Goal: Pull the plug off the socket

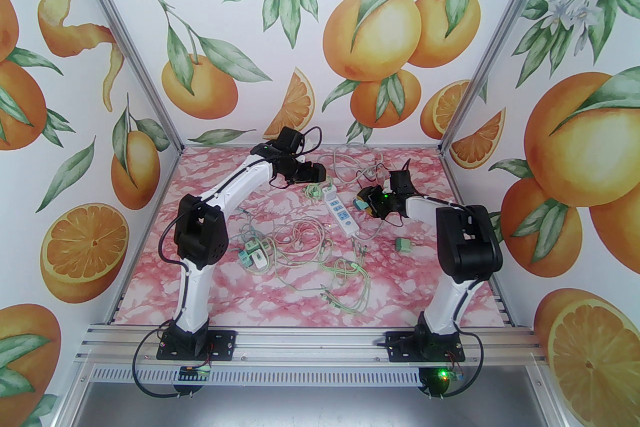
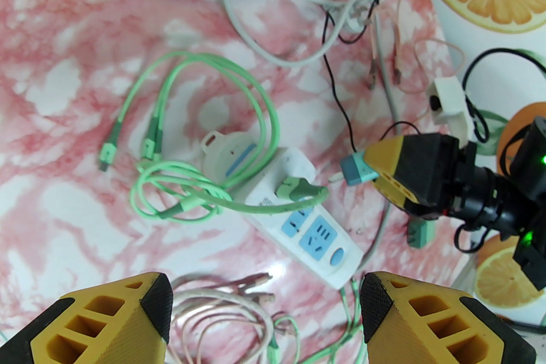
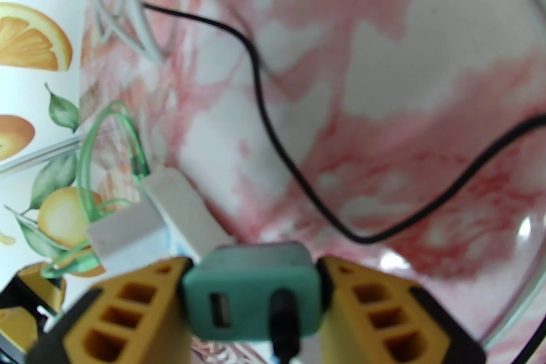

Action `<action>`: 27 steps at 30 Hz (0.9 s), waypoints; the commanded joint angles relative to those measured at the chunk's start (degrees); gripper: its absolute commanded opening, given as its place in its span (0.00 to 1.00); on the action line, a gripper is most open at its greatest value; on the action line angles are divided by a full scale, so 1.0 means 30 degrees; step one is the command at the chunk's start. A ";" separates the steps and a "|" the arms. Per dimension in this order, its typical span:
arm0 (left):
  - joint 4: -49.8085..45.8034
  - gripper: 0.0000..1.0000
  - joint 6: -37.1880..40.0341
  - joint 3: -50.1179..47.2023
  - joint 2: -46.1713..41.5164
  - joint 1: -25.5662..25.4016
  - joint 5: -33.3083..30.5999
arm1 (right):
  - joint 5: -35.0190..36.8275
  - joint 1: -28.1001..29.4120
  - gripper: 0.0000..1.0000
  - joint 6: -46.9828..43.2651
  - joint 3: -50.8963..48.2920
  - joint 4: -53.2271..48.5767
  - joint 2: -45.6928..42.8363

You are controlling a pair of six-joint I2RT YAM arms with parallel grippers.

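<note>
- The right hand (image 3: 254, 268) was closed on the teal plug (image 3: 251, 294), with one finger pressed to each side. A black cable (image 3: 264, 115) ran out of the plug's rear face, beside a free USB port.
- From the left wrist, the plug (image 2: 355, 169) sat at the tip of the right hand (image 2: 372, 166). It was raised off the pink marbled surface (image 2: 64, 55), just beside the white power strip (image 2: 298, 164) and apart from it.
- The power strip (image 1: 341, 210) lay toward the middle of the surface's far edge, between the two hands.
- The left hand (image 2: 266, 302) stood open with nothing gripped, near the end of the strip closest to the far edge. Its fingers were cut off by the lower frame edge.
- A green cable (image 2: 192, 183) crossed the strip with its connector resting on the top face. Whether the connector was inserted could not be told.
- In the top view the plug (image 1: 359, 203) was largely hidden by the right hand (image 1: 365, 205), and its pins were hard to make out.
- A loose green adapter (image 1: 403, 244) lay toward the right edge.
</note>
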 commanded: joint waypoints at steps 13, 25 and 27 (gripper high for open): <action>0.0268 0.77 -0.0089 -0.0132 -0.0318 -0.0792 -0.0729 | 0.1329 -0.0158 0.98 -0.2650 0.0681 -0.4229 -0.2746; -0.0235 0.60 -0.0133 0.1337 0.1544 -0.2761 -0.2706 | 0.5378 -0.0137 1.00 -0.5816 -0.1184 -0.4758 -0.7085; -0.0241 0.60 -0.0124 0.1429 0.1713 -0.2805 -0.2644 | 0.5629 -0.0145 1.00 -0.5995 -0.1211 -0.4756 -0.7342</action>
